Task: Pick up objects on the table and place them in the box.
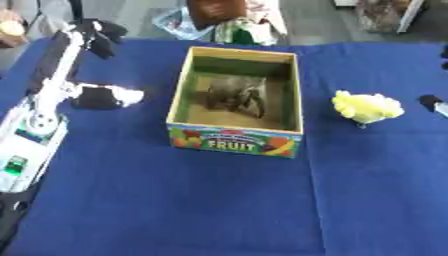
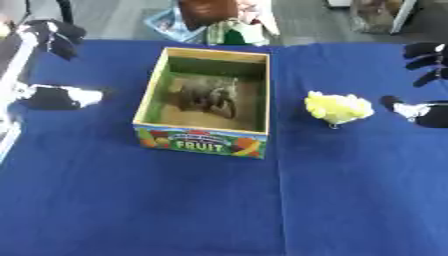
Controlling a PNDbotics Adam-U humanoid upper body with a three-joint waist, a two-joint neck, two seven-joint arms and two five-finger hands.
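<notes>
The box, a shallow wooden tray with a bright "FRUIT" label on its near wall, sits at the centre of the frame on the blue surface, and a dark, brownish object already lies inside it on the floor of the box; what it is I cannot make out. Just to the right of the box, apart from its wall, rests a fluffy yellow object, the only thing left to collect. On the far left the black-and-white thumb of the robot's left hand shows above the cloth, and the right hand's similar thumb shows at the right edge. The left hand hangs at the upper left of the frame, clear of everything, grasping nothing; whether its fingers are curled or relaxed I cannot tell. The right hand shows only as dark fingers and a black-and-white thumb at the upper right edge, holding nothing, their pose likewise unclear. By my reading, the job stands between picks: one item in, one waiting. The next move likely calls for the right hand to come down over the yellow object, close round it, and lift it across the box's right wall.
</notes>
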